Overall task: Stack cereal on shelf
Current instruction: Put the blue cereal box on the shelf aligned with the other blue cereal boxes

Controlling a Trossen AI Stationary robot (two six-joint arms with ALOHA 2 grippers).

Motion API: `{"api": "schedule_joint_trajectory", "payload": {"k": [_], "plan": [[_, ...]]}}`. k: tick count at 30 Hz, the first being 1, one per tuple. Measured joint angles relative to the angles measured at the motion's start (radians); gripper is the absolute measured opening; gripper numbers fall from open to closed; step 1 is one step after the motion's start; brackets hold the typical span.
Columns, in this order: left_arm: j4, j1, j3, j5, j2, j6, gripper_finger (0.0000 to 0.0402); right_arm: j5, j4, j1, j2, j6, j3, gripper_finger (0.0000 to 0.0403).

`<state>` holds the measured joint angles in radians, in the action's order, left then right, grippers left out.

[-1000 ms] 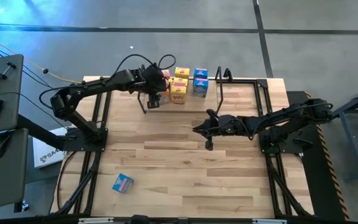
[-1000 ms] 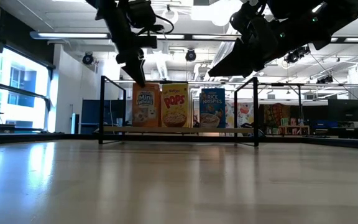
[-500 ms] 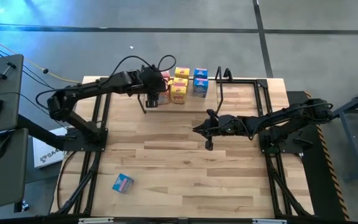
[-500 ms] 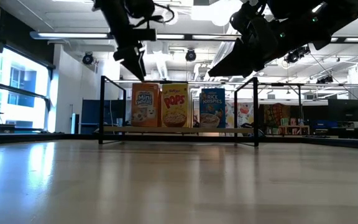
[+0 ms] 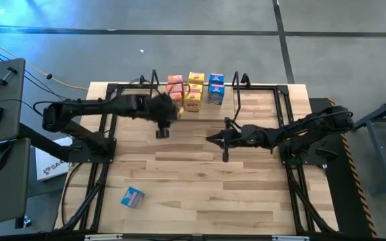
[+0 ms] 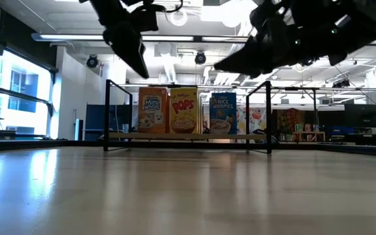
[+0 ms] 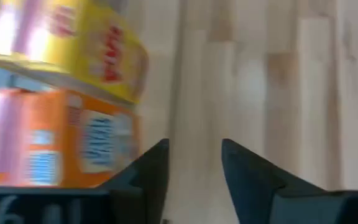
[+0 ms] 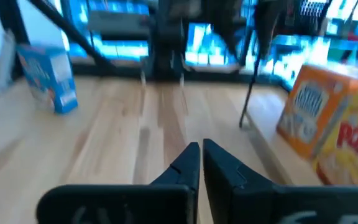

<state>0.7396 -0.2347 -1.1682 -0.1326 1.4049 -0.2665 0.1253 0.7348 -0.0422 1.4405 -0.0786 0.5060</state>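
Since the loose blue box (image 5: 132,197) near the table's front left corner looks light, thin cardboard, grip its flat sides gently | other boxes (image 5: 194,89) stand on the shelf (image 5: 260,86) | left gripper (image 5: 162,131) empty, fingers parted, just before shelf | right gripper (image 5: 224,155) mid-table, fingers together, empty.

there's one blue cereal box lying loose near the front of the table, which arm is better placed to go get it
Probably the left. The blue cereal box lies on the left arm's half of the table, and the left gripper is open, empty and off the shelf. The right gripper, shut, hovers mid-table, farther across from it.
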Motion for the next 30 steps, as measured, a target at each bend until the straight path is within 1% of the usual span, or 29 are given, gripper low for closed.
{"api": "schedule_joint_trajectory", "payload": {"k": [3, 6, 9, 11, 12, 16, 20, 25, 30], "plan": [[0.012, 0.063, 0.037, -0.008, 0.002, 0.099, 0.0101, -0.031, 0.153, 0.008, 0.007, -0.008, -0.046, 0.0002], [0.001, 0.135, 0.040, -0.007, 0.001, 0.225, 0.0060, -0.055, 0.236, 0.016, 0.007, -0.004, -0.078, 0.0002], [0.048, 0.219, 0.024, -0.005, -0.005, 0.346, 0.0018, -0.075, 0.278, 0.016, 0.007, -0.009, -0.089, 0.0001], [0.105, 0.274, 0.000, -0.011, -0.007, 0.485, 0.0005, -0.077, 0.279, 0.015, 0.007, -0.013, -0.090, 0.0000], [0.141, 0.304, -0.011, -0.011, -0.007, 0.570, 0.0005, -0.078, 0.279, 0.015, 0.007, -0.013, -0.090, 0.0000], [0.273, 0.429, -0.058, 0.005, -0.007, 0.894, 0.0023, -0.077, 0.263, 0.015, 0.007, 0.003, -0.090, 0.0000], [0.368, 0.559, -0.117, 0.070, -0.007, 1.180, 0.0054, -0.072, 0.248, 0.015, 0.007, 0.010, -0.090, 0.0000], [0.430, 0.727, -0.178, 0.109, -0.007, 1.539, 0.0113, -0.069, 0.245, 0.015, 0.007, 0.030, -0.090, 0.0000], [0.432, 0.860, -0.182, 0.175, 0.005, 1.880, 0.0180, -0.074, 0.213, 0.001, 0.007, 0.044, -0.090, 0.0000]]}}
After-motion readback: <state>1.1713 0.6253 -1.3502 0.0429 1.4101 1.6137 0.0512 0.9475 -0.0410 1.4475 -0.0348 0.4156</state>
